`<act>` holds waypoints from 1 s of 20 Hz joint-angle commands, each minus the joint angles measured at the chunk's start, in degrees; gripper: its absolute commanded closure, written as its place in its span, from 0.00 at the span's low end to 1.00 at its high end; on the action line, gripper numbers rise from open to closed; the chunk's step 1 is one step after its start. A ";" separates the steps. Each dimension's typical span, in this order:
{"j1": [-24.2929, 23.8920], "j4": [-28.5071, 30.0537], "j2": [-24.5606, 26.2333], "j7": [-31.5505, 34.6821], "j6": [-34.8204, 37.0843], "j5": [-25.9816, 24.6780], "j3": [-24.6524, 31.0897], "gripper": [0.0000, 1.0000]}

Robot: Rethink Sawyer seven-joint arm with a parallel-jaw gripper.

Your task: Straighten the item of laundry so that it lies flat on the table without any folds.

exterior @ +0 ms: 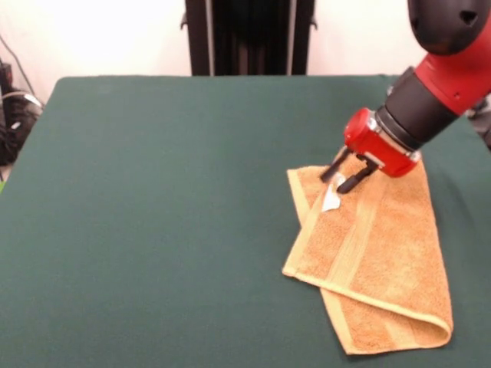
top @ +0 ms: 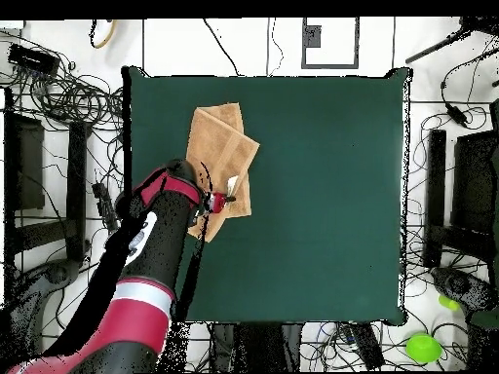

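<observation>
The orange-tan towel (exterior: 376, 253) lies on the right part of the dark green table (exterior: 153, 230). It is folded over itself, with the top layer's hemmed edge running along its front and left side. Its white tag (exterior: 331, 201) shows near the far left corner. My gripper (exterior: 341, 179) hangs tilted over that far left corner, right above the tag, with its two black fingers (exterior: 331, 172) apart and nothing between them. In the overhead view the towel (top: 219, 146) lies near the table's left edge, with the gripper (top: 224, 202) at its lower end beside the tag (top: 233, 183).
The towel lies close to the table's right and front edges in the front view. The table's rim (top: 132, 195) runs beneath the arm in the overhead view. Cables and stands surround the table on the floor.
</observation>
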 commanded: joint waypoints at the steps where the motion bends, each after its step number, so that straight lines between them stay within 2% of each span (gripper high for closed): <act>1: 2.19 6.23 1.94 13.56 -4.78 3.40 4.82 0.00; 4: 2.43 6.99 2.16 14.22 -6.19 3.79 4.20 0.00; 5: 2.86 6.91 2.37 14.35 -7.40 3.48 3.58 1.00; 8: 3.41 7.07 2.77 16.62 -9.67 3.29 2.39 1.00; 10: 3.28 6.71 2.88 14.95 -9.09 3.07 2.21 1.00; 13: 3.63 7.49 3.25 16.08 -11.49 3.40 1.66 1.00; 14: 3.22 8.03 3.03 15.23 -11.90 4.14 2.07 0.00; 20: 3.30 8.72 3.23 15.62 -13.08 5.13 1.79 0.00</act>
